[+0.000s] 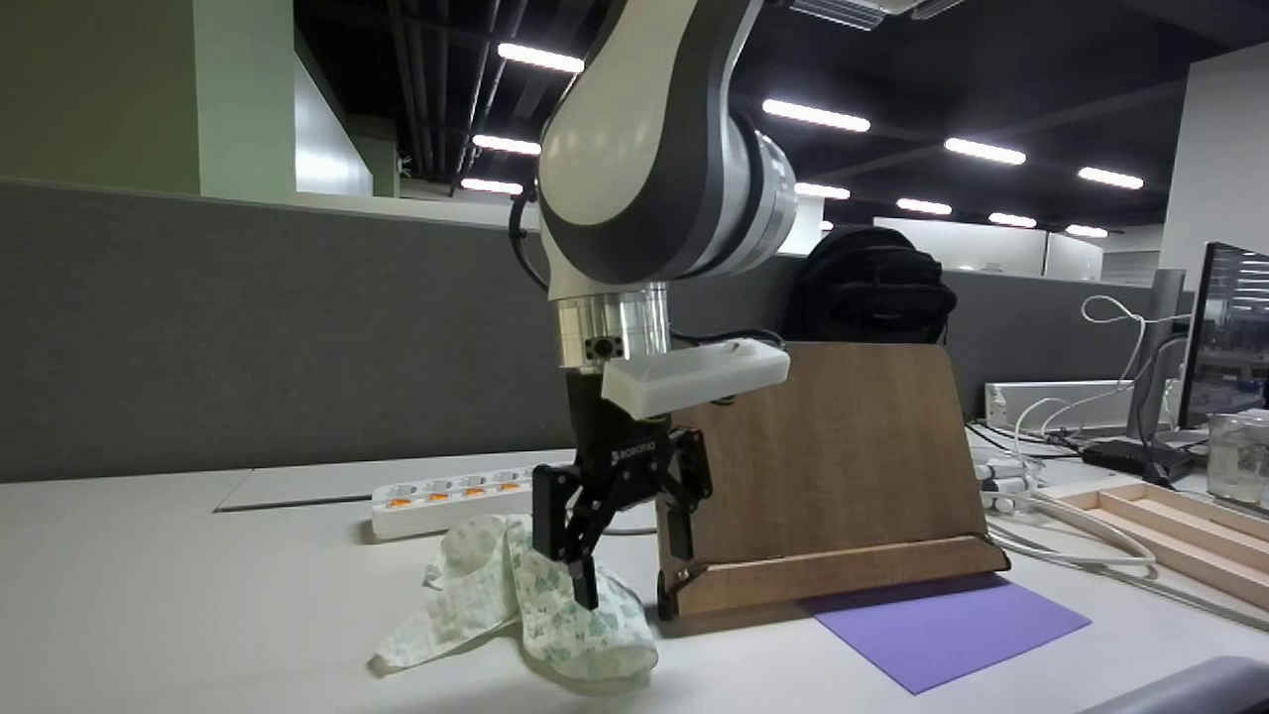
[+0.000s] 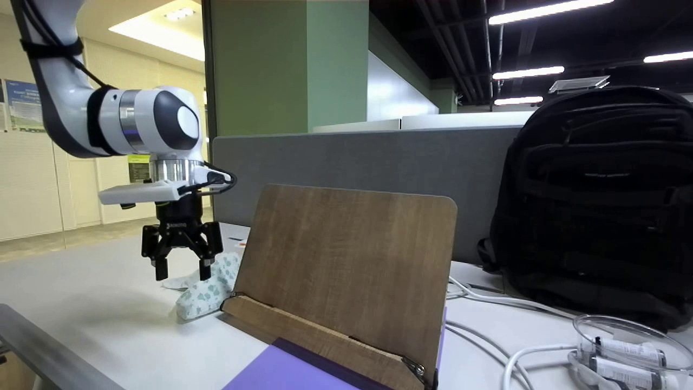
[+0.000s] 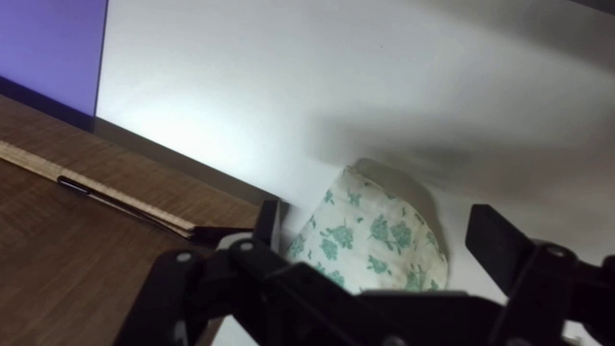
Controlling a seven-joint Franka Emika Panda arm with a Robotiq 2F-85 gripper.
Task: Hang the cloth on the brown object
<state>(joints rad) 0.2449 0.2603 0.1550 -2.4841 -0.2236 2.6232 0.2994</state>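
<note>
A grey partition backs a white desk, on which the floral-print cloth lies crumpled near a lower corner of the brown wooden book stand, not yet hung. Above the cloth, the Robotiq gripper is released, its jaws spread wide and nothing clasped between them.

The nearest danger looks to be the stand itself: in the wrist view one fingertip shows right by the end of the ledge, so a straight descent could knock or hook it and swivel the stand on the purple sheet. That fingertip hides the strip between cloth and stand, so whether those two touch I cannot tell.

A poor bite is the second risk. Too shallow a close could skim over the cloth; too deep a reach would press the tips into the desk. Gripping the rounded end might leave the tail trailing, perhaps snagging the power strip behind. Later, if most of the cloth's weight falls on one side of the top edge, it would likely slide off, and pushing against the leaning panel might tip the stand.
</note>
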